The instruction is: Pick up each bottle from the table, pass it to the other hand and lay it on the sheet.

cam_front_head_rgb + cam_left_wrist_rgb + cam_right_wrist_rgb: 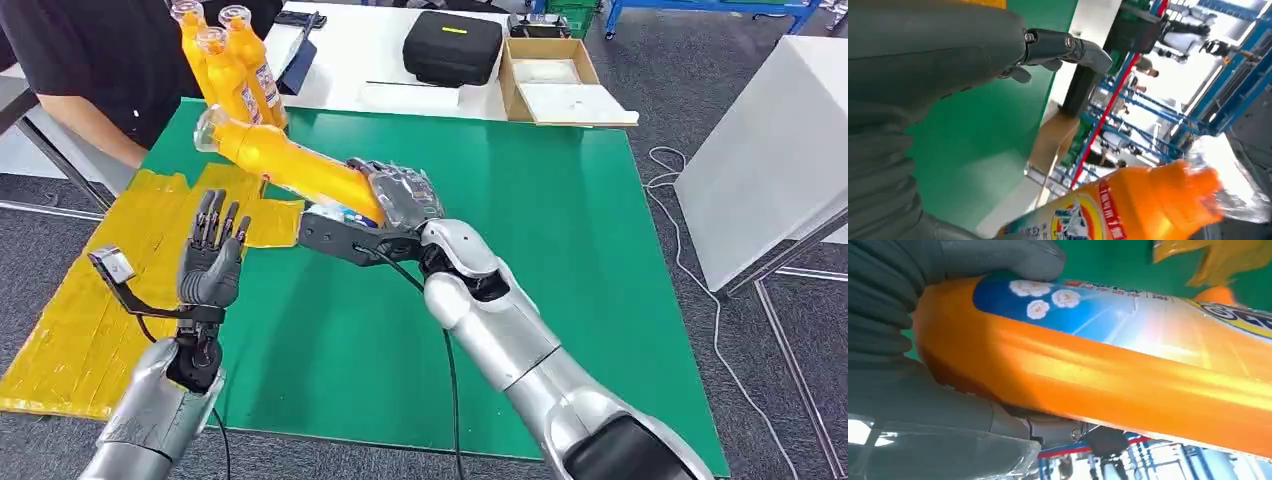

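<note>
One orange detergent bottle sits clamped in the right hand, tilted toward the left hand, whose fingers stand apart, empty. It is held near its base, I think, so it could swing and slip during the handover.

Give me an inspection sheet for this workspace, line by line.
Surface: green table.
Job's things: held bottle lifted, tilted; three standing bottles at the far left corner; yellow sheet draped over the table's left edge.
Clutter: black case and cardboard box on the white table behind.
Hands: right hand grips the held bottle's base; left hand open, raised below it.
Cables: black cable along the right arm; white cable on the floor.
Surroundings: person far left.
</note>
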Motion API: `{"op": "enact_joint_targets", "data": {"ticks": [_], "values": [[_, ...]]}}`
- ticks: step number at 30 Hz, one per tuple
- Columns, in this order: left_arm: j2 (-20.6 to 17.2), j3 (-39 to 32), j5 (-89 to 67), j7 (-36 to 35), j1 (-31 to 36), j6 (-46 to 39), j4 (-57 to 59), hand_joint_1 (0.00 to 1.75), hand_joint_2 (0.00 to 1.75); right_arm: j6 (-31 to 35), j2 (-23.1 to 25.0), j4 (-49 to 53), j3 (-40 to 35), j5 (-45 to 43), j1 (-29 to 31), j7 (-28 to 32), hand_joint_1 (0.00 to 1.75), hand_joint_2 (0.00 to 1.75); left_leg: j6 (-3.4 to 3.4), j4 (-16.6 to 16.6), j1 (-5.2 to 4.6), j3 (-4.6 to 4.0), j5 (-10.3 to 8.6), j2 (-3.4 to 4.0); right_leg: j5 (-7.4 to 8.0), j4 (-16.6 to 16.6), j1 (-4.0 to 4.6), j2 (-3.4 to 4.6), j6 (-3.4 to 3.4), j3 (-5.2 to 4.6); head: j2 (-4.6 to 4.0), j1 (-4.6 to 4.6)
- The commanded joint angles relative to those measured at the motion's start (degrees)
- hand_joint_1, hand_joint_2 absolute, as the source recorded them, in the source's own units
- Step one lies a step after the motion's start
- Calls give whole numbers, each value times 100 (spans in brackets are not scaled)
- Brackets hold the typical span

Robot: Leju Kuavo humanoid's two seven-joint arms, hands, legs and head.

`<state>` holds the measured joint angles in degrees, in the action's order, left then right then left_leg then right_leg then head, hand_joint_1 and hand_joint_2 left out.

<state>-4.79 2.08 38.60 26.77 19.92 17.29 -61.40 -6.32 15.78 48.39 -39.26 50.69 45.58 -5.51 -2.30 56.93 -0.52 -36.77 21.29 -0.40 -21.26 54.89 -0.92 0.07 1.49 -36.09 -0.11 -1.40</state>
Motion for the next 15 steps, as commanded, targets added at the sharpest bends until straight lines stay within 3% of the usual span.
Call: {"op": "enact_joint_targets", "data": {"ticks": [1, 6, 15], "values": [[-30, 729, 459, -48, 418, -12, 271, 0, 175, -35, 183, -760, -558, -288, 530, 137, 175, 175, 15, 4, 1, 13, 8, -7, -11, 6, 1, -10, -8, 15, 0, 0], [40, 785, 791, -99, 705, -2, 189, 0, 175, -64, 382, -884, -798, -381, 414, 219, 175, 175, 24, 10, 4, 21, 13, -13, -19, 13, 4, -16, -14, 25, 0, 2], [6, 783, 951, -87, 625, -175, -206, 0, 175, 28, 422, -1100, -1112, -542, 291, 281, 175, 175, 16, 1, 6, 19, 9, -7, -11, 0, 5, -9, -10, 22, 0, 2]]}}
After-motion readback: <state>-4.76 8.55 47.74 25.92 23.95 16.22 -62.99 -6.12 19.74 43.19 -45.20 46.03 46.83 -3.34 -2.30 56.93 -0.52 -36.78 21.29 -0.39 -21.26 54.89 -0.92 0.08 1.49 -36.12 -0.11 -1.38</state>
